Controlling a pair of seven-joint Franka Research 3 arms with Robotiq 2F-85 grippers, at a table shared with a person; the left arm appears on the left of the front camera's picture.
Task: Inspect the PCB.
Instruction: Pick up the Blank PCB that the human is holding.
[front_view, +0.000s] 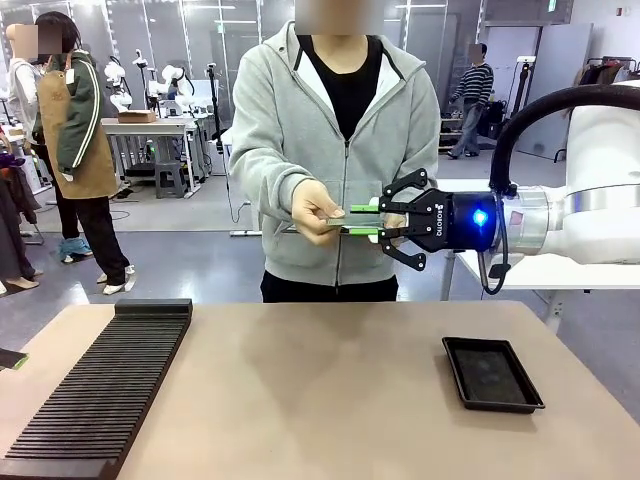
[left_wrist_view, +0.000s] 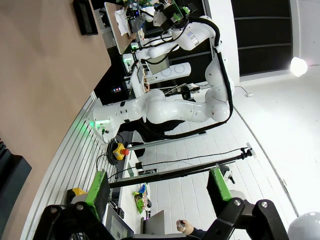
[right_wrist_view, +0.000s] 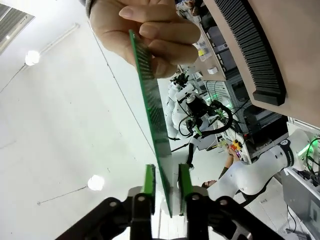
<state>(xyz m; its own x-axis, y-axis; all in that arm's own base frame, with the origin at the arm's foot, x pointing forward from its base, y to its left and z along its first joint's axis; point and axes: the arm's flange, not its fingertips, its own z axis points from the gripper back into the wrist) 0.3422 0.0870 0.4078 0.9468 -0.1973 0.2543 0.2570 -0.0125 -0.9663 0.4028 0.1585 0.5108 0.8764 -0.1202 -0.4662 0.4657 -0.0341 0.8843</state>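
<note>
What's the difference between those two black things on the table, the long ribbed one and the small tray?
The rack is long and ribbed with many slots, on the robot's left; the tray is smaller and smooth, with a low rim, on its right. Both are black and lie flat on the table.

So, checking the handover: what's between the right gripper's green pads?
The near end of the PCB, edge-on between the pads of the right gripper in the right wrist view, with gaps either side; the person's hand pinches its far end.
</note>
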